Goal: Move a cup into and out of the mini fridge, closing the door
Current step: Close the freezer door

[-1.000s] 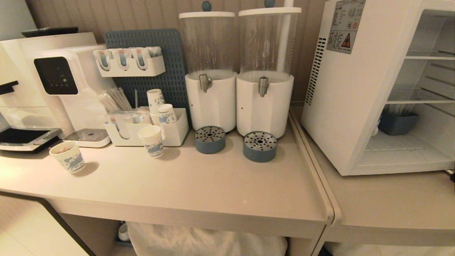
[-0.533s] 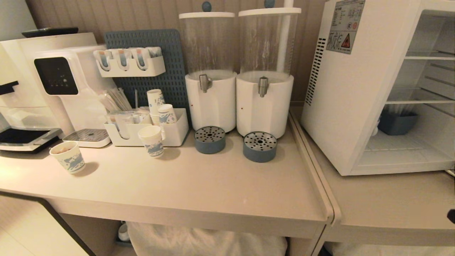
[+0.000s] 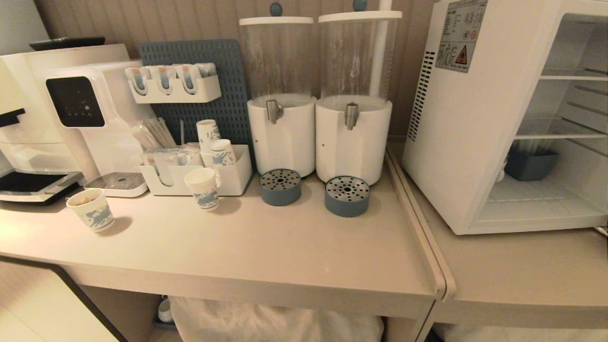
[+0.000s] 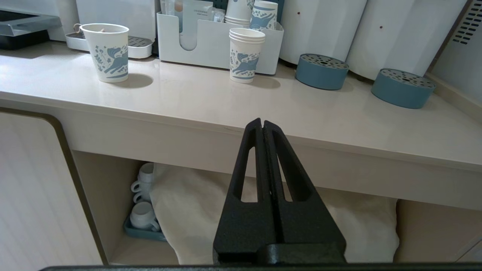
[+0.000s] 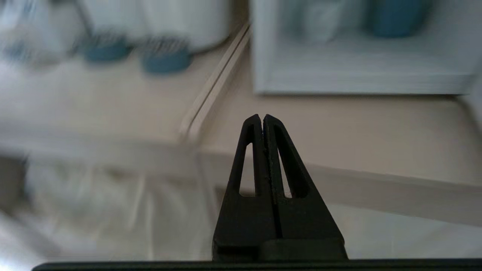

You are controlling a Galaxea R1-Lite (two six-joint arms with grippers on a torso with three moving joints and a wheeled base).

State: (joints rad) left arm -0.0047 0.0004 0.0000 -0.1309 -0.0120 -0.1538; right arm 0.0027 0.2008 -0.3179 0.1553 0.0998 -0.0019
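The mini fridge [image 3: 479, 118] stands open on the counter [image 3: 266, 247]; the right gripper [image 5: 262, 117], jaws pressed together and empty, has left the head view's right edge; the left gripper [image 4: 262, 122] likewise closed.

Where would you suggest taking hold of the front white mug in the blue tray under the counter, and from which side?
Probably its body: the mug stands upside down at the tray's front, so a gripper could come through the open shelf front, level, and close around its sides. Its handle faces the white cloth, leaving little room.
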